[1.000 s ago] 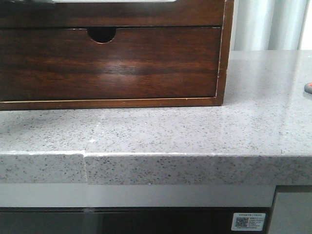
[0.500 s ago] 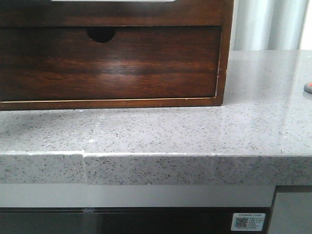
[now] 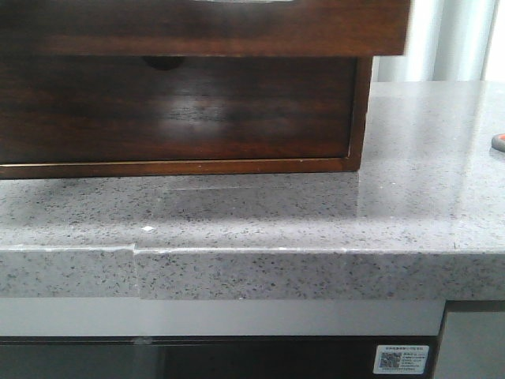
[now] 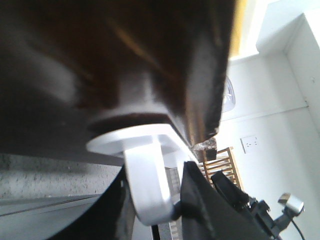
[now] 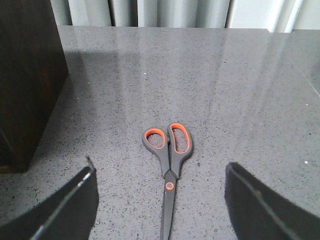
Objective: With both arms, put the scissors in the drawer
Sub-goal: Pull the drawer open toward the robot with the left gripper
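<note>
Two camera views showed your grippers, and one looked forward over the grey speckled counter (image 3: 260, 213). From the front, you saw a dark brown wooden cabinet (image 3: 359, 110) standing on the counter. The drawer (image 3: 205, 28), with its plain glossy front, stuck out from the cabinet toward the camera, overhanging the lower drawer front (image 3: 173, 103) and shading most of its finger notch. A strip of white lining showed at the drawer's top edge.

Well to the right of the cabinet, at the counter's right edge in the front view, only an orange-red sliver of the scissors (image 3: 499, 141) was visible. Your right wrist camera showed the scissors (image 5: 169, 165) whole: they lay flat on the counter, blades together, the orange-lined dark grey handles pointing away from the camera. The cabinet's side (image 5: 27, 75) stood near them, not touching.

Your right gripper (image 5: 160, 200) hung above the scissors with its jaws wide apart, one dark finger on either side of the blades, neither touching them.

Your left gripper (image 4: 155, 195) sat right against the dark wood (image 4: 125, 60), much of it blurred. A white rounded piece (image 4: 145, 170) lay between its dark fingers (image 4: 200, 200), just under the wood; you could not tell whether the jaws were clamped on it.
</note>
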You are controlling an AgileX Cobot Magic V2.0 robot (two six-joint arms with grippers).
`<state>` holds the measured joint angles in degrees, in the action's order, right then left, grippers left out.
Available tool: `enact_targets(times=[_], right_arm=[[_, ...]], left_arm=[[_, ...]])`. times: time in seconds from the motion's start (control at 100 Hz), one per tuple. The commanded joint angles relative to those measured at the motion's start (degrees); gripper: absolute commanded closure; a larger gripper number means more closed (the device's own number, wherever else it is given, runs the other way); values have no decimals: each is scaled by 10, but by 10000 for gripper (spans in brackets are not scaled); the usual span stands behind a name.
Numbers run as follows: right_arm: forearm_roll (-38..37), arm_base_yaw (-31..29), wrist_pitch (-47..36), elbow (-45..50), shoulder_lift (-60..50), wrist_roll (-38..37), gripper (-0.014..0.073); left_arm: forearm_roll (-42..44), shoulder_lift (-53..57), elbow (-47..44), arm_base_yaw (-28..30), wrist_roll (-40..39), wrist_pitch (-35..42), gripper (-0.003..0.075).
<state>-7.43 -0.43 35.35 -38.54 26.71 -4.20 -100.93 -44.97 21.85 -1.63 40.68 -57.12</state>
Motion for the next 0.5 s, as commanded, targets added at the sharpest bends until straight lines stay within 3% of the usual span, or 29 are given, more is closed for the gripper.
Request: enact_targets(times=[0.0, 0.29, 0.49], right_arm=[[-5, -3, -37, -20, 7, 4, 117], [-5, -3, -28, -20, 7, 4, 117], [-5, -3, -10, -20, 7, 4, 117]], left_arm=[[16, 64, 2, -3, 72, -55, 734], [38, 108, -7, -3, 62, -19, 696], [85, 108, -7, -3, 62, -9, 506]])
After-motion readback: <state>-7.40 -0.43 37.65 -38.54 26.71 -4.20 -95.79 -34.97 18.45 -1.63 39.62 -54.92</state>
